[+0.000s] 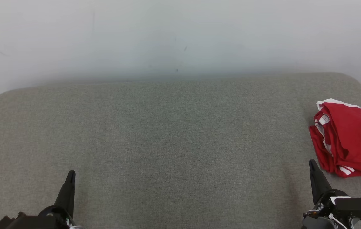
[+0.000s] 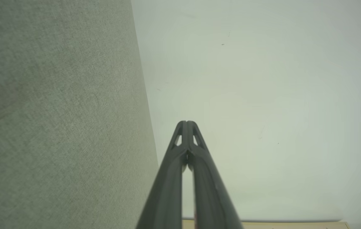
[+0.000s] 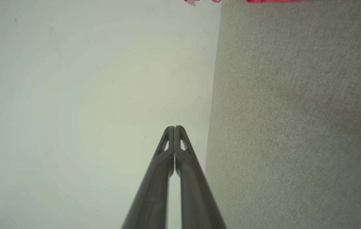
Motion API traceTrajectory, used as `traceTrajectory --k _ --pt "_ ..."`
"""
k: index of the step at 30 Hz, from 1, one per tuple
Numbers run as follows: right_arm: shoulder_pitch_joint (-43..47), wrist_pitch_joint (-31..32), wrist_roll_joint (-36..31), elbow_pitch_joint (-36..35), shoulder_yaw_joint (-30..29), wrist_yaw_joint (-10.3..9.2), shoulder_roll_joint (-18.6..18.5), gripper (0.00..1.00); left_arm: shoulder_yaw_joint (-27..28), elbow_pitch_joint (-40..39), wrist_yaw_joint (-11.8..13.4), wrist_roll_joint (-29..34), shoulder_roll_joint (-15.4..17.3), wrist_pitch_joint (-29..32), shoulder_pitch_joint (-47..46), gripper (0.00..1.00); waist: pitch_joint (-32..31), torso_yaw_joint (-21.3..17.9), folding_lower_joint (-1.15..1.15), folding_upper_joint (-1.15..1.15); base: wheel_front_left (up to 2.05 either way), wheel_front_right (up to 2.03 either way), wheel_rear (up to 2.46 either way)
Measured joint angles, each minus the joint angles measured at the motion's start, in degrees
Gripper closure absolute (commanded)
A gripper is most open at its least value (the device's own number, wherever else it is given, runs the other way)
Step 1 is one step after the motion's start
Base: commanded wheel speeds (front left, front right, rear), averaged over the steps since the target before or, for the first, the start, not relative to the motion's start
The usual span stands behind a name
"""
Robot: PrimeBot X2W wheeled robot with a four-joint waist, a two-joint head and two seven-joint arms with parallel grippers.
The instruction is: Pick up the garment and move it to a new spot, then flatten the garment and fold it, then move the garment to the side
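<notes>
Red garment (image 1: 352, 136) lies folded at the worktop's (image 1: 167, 143) right edge; left claw (image 1: 71, 173) and right claw (image 1: 311, 162) pinched closed, empty

Grey fabric tabletop (image 1: 174, 143): left and middle lie open, passable from the front edge to the white wall (image 1: 180, 38) behind. Obstruction: folded red garment (image 1: 352, 136) at the right edge, just beyond the right pincer (image 1: 311, 163).

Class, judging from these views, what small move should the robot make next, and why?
Probably stay still with both grippers shut: the red garment already lies folded at the side, unheld just beyond the right gripper.
</notes>
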Motion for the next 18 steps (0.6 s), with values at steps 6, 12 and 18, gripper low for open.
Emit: traceTrajectory --k 6,12,18 --pt "0.0 0.0 0.0 0.0 0.0 0.00 0.0 1.00 0.0 0.0 0.0 0.0 0.0 0.0 0.0 1.00 0.0 0.0 0.00 0.00 0.00 0.00 0.00" --pt "0.0 0.0 0.0 0.0 0.0 0.00 0.0 1.00 0.0 0.0 0.0 0.0 0.0 0.0 0.0 1.00 0.0 0.0 -0.01 0.00 0.00 0.00 0.00" --pt "0.0 0.0 0.0 0.0 0.0 0.00 0.0 1.00 0.0 0.0 0.0 0.0 0.0 0.0 0.0 1.00 0.0 0.0 -0.01 0.00 0.00 0.00 0.00"
